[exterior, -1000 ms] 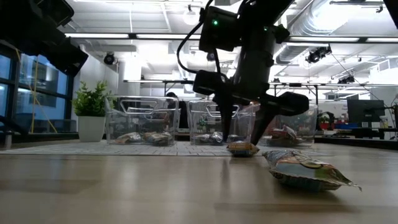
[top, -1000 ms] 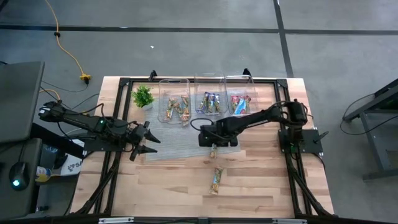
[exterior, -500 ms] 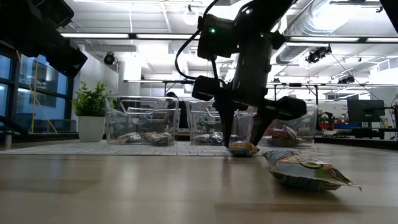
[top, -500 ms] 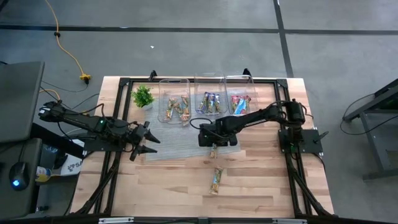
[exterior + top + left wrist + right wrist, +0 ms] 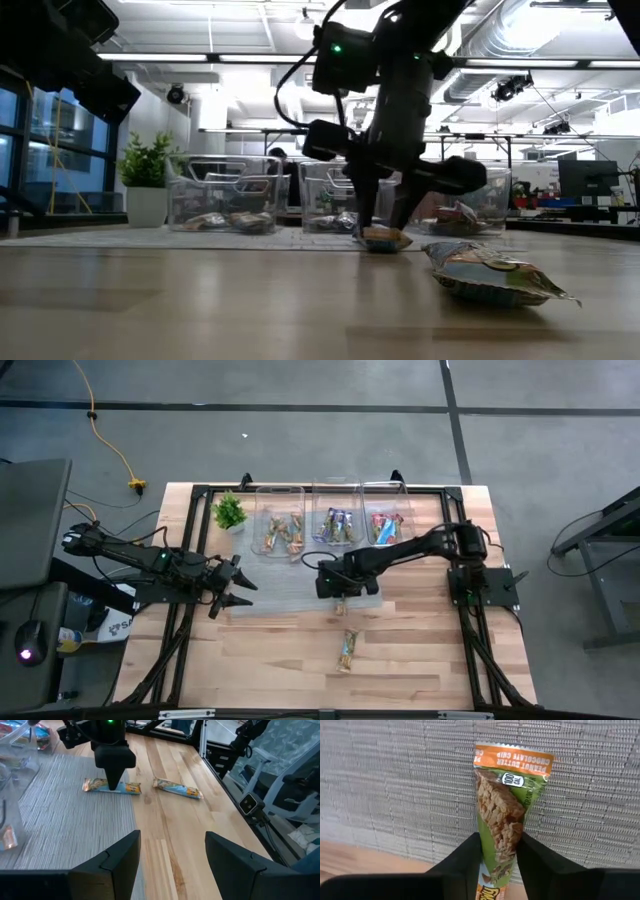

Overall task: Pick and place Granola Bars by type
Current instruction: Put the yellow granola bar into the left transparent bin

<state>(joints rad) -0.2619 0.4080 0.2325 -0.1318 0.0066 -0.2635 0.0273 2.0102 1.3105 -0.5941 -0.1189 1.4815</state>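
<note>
A granola bar in an orange-and-green wrapper (image 5: 502, 815) lies flat at the near edge of the grey mat (image 5: 280, 595). My right gripper (image 5: 340, 596) stands over it, pointing down, shut on it. The left wrist view shows the same bar (image 5: 112, 786) under that gripper. A second bar (image 5: 347, 650) lies on the bare wood nearer the front. My left gripper (image 5: 172, 855) hovers open over the mat's left part, holding nothing. More granola bars lie in the three clear bins (image 5: 337, 520) at the far side. My right gripper pinches the bar's two long sides (image 5: 487, 847) between its two fingers, about halfway along the bar. The fingers come from above, pointing steeply down, and lie across the bar. The bar rests flat on the mat, with its near end at the mat's edge.
A small green plant (image 5: 229, 514) stands left of the bins. Black frame rails (image 5: 455, 560) run along the table's sides. Bare wood lies open toward the near edge around the second bar.
My right gripper has sunk a little onto the bar at the mat's edge, and its fingers have closed in from wide apart to the bar's sides. The bar has stayed on the mat.
</note>
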